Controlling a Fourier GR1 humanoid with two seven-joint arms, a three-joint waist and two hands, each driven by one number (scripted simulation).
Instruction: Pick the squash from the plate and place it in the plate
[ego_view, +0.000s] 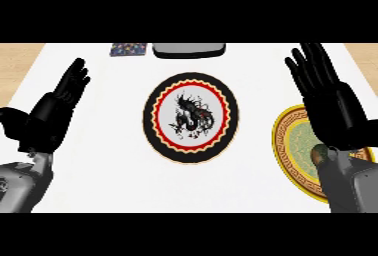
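R hand (332, 107) was spread flat above the gold plate (289, 150), hiding most of the squash (320, 154). You needed to lower & curl round it.

White counter (103, 165), dragon plate (159, 132) at centre, gold-rimmed plate (284, 150) right, grey tray (188, 49) and patterned card (131, 49) at far edge

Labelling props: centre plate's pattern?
Head view: centre plate has black rim, red scalloped ring, black dragon on white.
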